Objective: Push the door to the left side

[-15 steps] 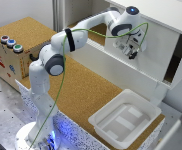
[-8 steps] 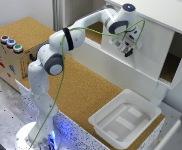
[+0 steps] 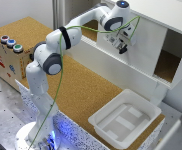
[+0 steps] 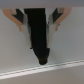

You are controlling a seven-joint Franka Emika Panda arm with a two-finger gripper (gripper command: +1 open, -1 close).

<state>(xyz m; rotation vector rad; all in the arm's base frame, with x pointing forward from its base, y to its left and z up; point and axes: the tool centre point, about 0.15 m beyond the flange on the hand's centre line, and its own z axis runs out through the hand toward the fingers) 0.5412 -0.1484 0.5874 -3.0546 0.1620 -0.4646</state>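
Note:
The door (image 3: 147, 50) is a plain white panel on the front of the white cabinet (image 3: 163, 14). It covers the middle of the front. A dark opening (image 3: 172, 57) shows beside it on the exterior view's right, and a cork-backed gap (image 3: 92, 30) on the left. My gripper (image 3: 122, 48) is at the door's left part, pressed against or very near its face. In the wrist view the dark fingers (image 4: 42, 45) sit together, tapering to a tip, with the white door surface (image 4: 17, 52) behind them. The gripper looks shut and empty.
A white plastic tray (image 3: 141, 102) lies on the cork table (image 3: 86, 90) in front of the cabinet. A cardboard box (image 3: 6, 62) with coloured buttons stands at the exterior view's left. The arm's base (image 3: 38, 135) is at the table's near edge.
My gripper has shifted a little toward the exterior view's left along the cabinet front. The door has moved a little the same way.

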